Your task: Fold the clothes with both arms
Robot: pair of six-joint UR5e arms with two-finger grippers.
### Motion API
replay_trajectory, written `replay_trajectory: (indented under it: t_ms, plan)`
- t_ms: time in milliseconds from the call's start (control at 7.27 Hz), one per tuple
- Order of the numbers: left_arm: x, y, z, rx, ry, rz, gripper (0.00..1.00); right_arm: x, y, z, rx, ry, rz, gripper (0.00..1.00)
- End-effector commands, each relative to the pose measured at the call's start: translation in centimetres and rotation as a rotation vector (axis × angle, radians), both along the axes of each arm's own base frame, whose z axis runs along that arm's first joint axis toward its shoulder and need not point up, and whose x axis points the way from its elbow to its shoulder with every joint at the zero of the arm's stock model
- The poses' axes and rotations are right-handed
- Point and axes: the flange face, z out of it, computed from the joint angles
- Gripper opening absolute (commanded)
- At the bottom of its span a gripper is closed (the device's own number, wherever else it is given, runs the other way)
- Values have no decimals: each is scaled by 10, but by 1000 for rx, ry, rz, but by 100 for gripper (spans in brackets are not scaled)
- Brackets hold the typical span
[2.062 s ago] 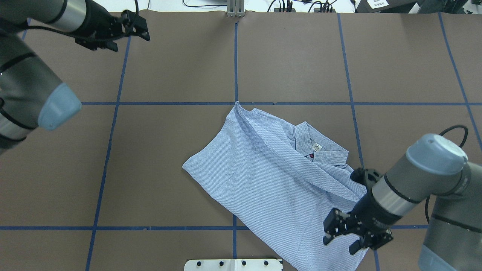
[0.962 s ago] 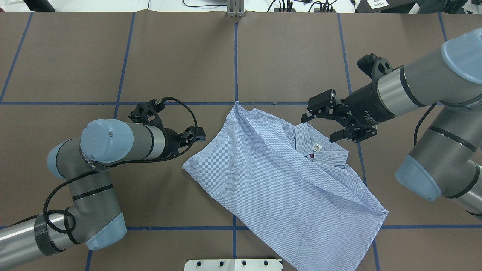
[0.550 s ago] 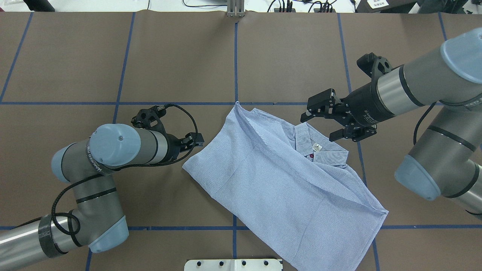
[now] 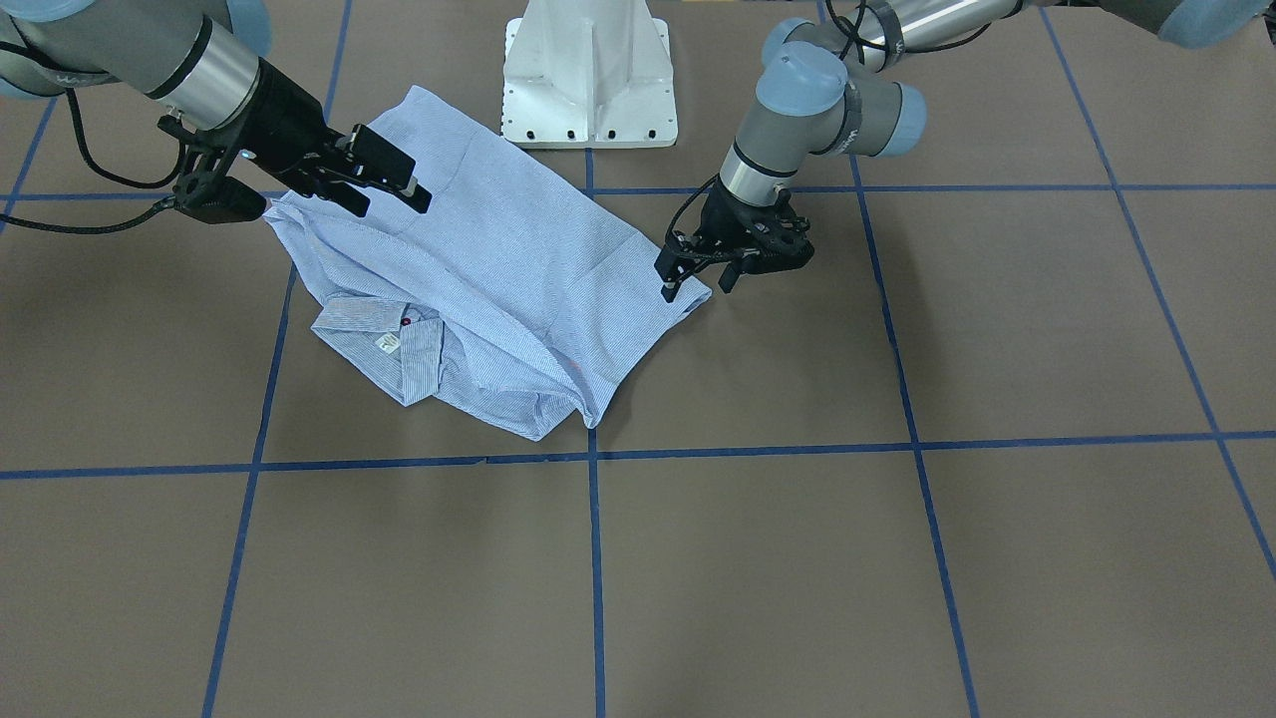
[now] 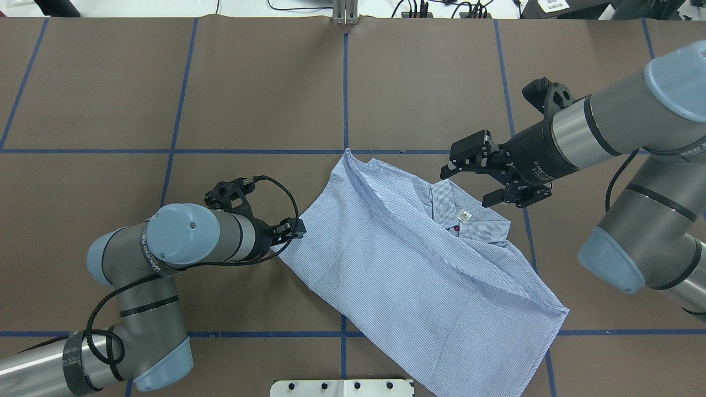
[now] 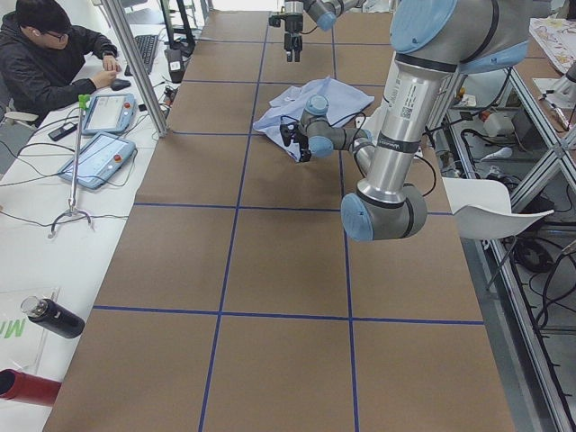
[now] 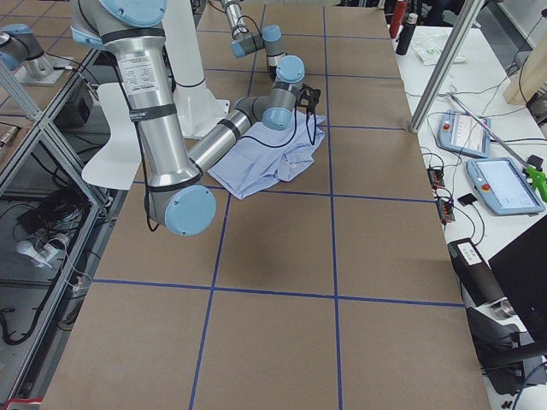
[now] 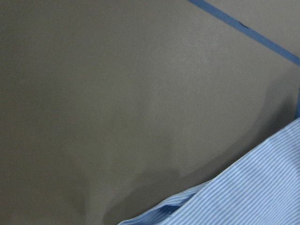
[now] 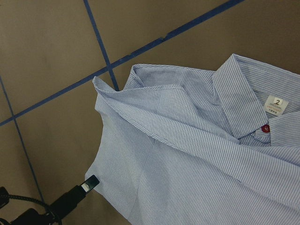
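Observation:
The light blue striped shirt (image 5: 408, 264) lies partly folded and askew at the table's middle, its collar and white neck label (image 5: 464, 216) facing up. My left gripper (image 5: 295, 229) is down at the shirt's left corner; in the front-facing view its fingers (image 4: 666, 289) stand apart, open, on either side of that corner (image 4: 693, 297). The left wrist view shows only the cloth's edge (image 8: 262, 187) on the brown table. My right gripper (image 5: 474, 183) hovers open high above the collar, holding nothing. Below it, the right wrist view takes in the shirt (image 9: 187, 154).
Blue tape lines cross the brown table (image 5: 248, 99). The white pedestal base (image 4: 588, 70) stands at the near edge, close to the shirt's hem. A person (image 6: 54, 63) sits at a side desk with tablets (image 6: 99, 153) beyond the table's far edge.
My left arm has swung in from the far left and come down onto the shirt's left corner. My right gripper left the hem for the collar, then held still.

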Motion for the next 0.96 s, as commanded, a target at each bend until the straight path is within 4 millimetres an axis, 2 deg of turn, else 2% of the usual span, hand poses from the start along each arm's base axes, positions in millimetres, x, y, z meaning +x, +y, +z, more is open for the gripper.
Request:
replay_trajectory:
  t_ms: [0, 412, 825]
  plan:
    - [2, 1, 1, -1, -2, 4, 89, 0, -1, 1, -2, 2, 1, 100]
    - [6, 0, 1, -4, -9, 4, 82, -1, -2, 5, -8, 7, 0, 100]
    - [6, 0, -1, -8, -5, 1, 58, -2, -3, 8, -12, 12, -1, 100]
